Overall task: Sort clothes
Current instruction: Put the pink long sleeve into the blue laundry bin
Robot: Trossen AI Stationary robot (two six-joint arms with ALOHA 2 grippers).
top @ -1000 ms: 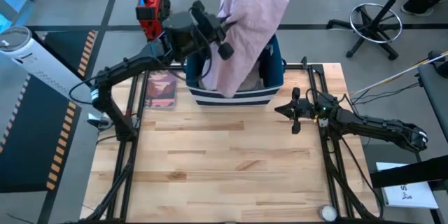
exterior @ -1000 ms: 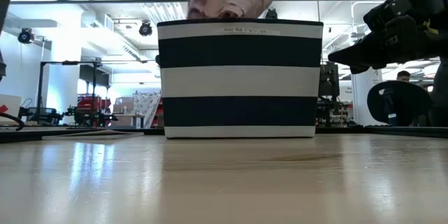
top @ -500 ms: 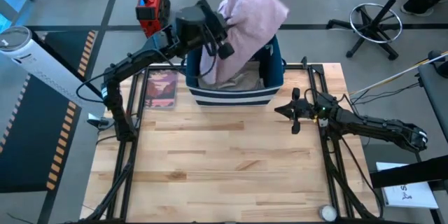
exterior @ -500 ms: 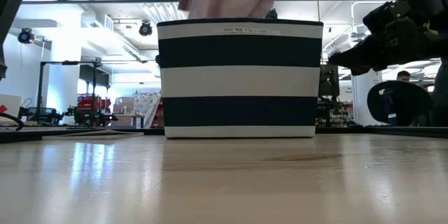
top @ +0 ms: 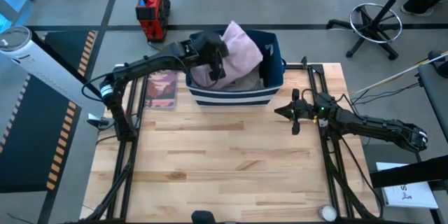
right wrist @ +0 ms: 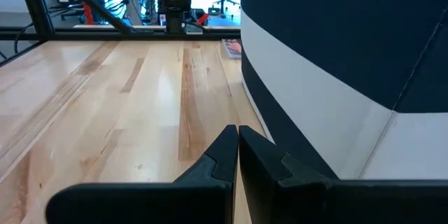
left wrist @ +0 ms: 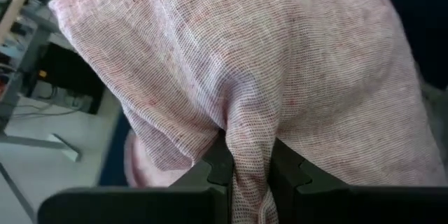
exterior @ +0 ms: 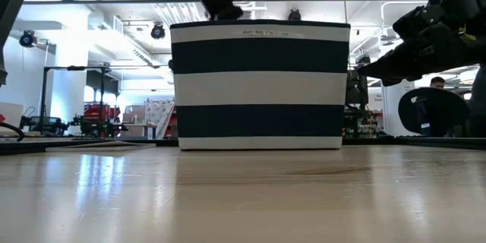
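Two arms share a pale wooden table (top: pixel 210 161), and only one is at work on the sorting. At the table's far edge stands a navy bin (top: pixel 234 96) with white stripes, the landmark for everything else here. Above its open top, the large pale pink garment (top: pixel 238 52) bulges over the rim, most of its bulk sitting inside the bin. Under it, grey-beige fabric (top: pixel 241 82) shows against the bin's near wall; nothing more of the load can be made out.

The left gripper (top: pixel 213 63) hangs over the bin's left half, and the wrist camera shows its fingers (left wrist: pixel 287 171) pinching a twisted fold of the pink cloth (left wrist: pixel 245 77) between them. The grip looks narrow, on a single ridge of fabric. To do this step well, the arm would likely need a straight, steady lowering until the cloth is down inside the rim, then a release, so none of the cloth is left hanging outside the bin.

The right gripper (top: pixel 292 114) waits just off the bin's front right corner, fingers pressed together and holding nothing. Left of the bin lies a flat pink-covered book (top: pixel 162 88).
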